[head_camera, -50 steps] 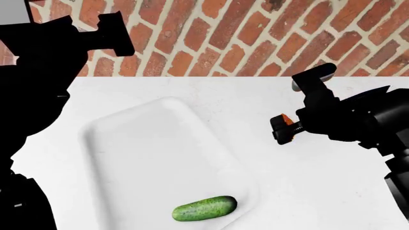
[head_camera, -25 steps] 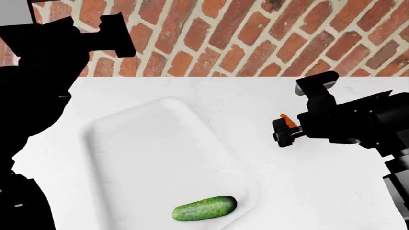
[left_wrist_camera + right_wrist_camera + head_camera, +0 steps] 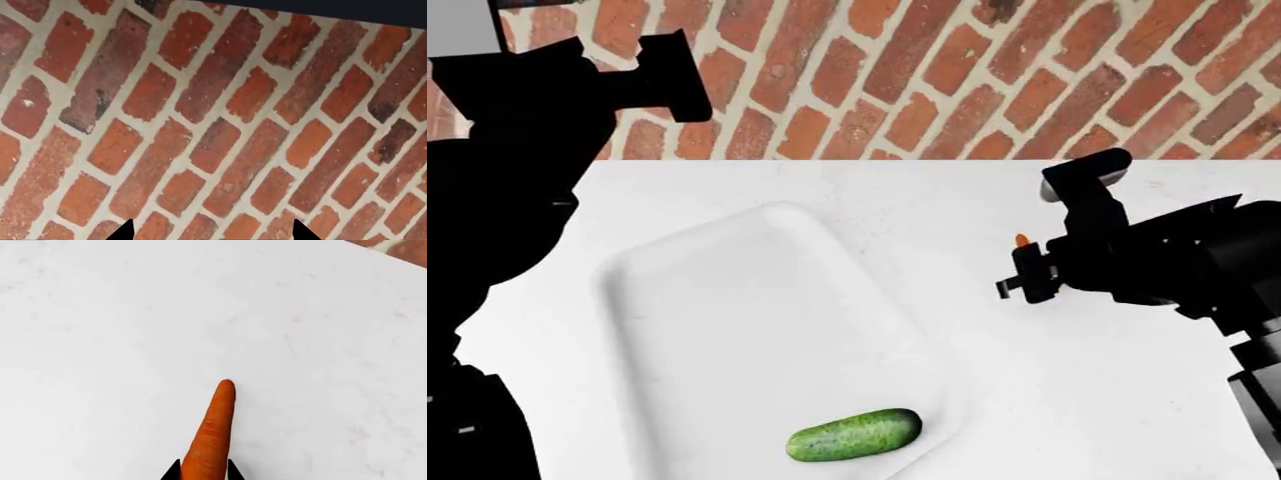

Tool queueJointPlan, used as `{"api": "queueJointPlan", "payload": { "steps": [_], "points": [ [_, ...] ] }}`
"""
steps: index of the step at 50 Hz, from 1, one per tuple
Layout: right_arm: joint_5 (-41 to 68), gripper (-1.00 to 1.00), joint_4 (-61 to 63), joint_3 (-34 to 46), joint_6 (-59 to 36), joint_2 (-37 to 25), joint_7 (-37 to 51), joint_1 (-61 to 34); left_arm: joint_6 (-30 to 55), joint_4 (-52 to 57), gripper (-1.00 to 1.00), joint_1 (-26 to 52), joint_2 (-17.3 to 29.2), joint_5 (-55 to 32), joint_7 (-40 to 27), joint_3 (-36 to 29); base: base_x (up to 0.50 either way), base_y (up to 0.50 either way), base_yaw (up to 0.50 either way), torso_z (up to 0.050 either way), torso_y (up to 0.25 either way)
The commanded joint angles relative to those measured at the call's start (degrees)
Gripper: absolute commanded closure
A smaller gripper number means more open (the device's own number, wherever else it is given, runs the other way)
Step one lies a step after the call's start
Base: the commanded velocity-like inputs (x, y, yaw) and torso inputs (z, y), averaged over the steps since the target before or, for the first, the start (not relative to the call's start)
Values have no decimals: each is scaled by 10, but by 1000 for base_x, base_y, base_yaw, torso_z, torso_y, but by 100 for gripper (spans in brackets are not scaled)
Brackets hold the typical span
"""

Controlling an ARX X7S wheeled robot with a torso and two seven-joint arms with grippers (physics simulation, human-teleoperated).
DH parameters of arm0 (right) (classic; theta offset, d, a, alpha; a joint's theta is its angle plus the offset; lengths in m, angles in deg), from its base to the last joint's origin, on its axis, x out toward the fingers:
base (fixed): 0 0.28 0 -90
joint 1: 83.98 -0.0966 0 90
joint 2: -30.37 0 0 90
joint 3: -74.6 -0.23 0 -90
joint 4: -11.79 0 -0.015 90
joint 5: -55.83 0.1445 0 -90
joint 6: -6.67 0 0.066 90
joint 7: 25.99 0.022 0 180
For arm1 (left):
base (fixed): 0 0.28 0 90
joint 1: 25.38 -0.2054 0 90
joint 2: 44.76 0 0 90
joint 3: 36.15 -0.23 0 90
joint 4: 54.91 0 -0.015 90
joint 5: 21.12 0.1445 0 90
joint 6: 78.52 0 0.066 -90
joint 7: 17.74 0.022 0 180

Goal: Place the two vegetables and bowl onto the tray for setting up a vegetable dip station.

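Orange carrot [image 3: 212,432] is pinched at its thick end by the right gripper [image 3: 202,471], jaws clenched on it, tapered tip pointing out over bare white counter [image 3: 100,315]. In the head view only a sliver of carrot [image 3: 1021,240] shows above the right gripper [image 3: 1030,272], well right of the tray [image 3: 747,330] and apparently lifted off the counter, though I can't confirm the gap.

Handling call: carrot looks light, rigid and smooth, and it tapers, so a grip further toward the tip would likely squeeze it forward out of the jaws. Thick end is the right hold. Long overhang means it could pivot in the jaws if swung fast; slow carry and a low release advised, since it'll roll once down. Low tray rim should stop that.

Cucumber [image 3: 856,434] already lies on the tray, at its near end close to the rim. Bumpy skin, stubby, firm; best gripped across the middle if it needs moving. Keep the carrot drop clear of it.

Bowl isn't in any view, so can't plan its grasp. Judging it rigid and wide, a rim pinch seems the only option.

Left gripper [image 3: 654,75] is raised against the brick wall [image 3: 213,115]; its wrist view shows two fingertips [image 3: 123,231] set apart with nothing between them, so released and empty.
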Motion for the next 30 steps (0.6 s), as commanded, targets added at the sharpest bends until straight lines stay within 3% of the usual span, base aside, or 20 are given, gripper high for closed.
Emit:
{"api": "queueJointPlan", "payload": {
  "steps": [1,19,30],
  "points": [
    [-7,100,56,-8,8,-19,19,4,-3,-1,-100,-2,-3,0,1,2,0,0,0,0,0],
    [84,100,302,-73,-71,-73,118,-4,-6,-2,-100,-3,-1,-5,-1,1,0,0,0,0,0],
    [269,100,496,-141,-152,-84,224,28,1,5,-100,-1,-1,-14,-8,4,0,0,0,0,0]
  ]
}}
